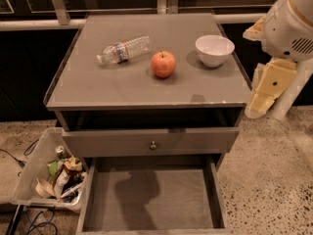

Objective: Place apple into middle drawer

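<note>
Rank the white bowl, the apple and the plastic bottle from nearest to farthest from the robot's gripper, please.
In the camera view the gripper hangs beside the right edge of the cabinet.
1. white bowl: on the right side of the top, nearest.
2. apple: near the middle of the top.
3. plastic bottle: lying on its side left of the apple, farthest.

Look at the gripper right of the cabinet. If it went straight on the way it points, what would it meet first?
Probably the speckled floor beside the cabinet. The gripper hangs tip-down by its right side, away from the apple. Depth is unclear, so this is a guess.
</note>
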{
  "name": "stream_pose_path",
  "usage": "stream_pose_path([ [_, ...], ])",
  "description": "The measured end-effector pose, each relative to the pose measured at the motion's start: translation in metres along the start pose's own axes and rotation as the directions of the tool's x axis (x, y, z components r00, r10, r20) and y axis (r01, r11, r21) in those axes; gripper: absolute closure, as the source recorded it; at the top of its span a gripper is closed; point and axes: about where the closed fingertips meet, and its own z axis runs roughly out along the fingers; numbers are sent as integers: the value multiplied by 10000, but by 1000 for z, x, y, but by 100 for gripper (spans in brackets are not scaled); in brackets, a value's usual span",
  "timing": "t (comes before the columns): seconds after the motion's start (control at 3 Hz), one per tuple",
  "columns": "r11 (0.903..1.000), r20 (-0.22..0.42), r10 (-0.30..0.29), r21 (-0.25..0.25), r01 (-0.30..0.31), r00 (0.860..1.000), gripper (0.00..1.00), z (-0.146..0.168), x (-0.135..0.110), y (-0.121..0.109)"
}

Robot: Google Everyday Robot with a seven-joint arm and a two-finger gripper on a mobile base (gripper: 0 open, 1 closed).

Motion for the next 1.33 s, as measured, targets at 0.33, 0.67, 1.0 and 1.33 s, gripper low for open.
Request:
stream_pose_path([
  [0.33, 9996, 698, -159, 261, 142, 9974, 0, 11, -22, -18],
  [0.67, 9984, 1373, -398, 451, 339, 9897, 0, 24, -47, -44],
  [1.0, 9984, 1373, -398, 451, 339, 9897, 0, 24, -47, -44],
  [1.33, 9959, 1167, -780, 539, 721, 9901, 0, 38, -57, -52],
])
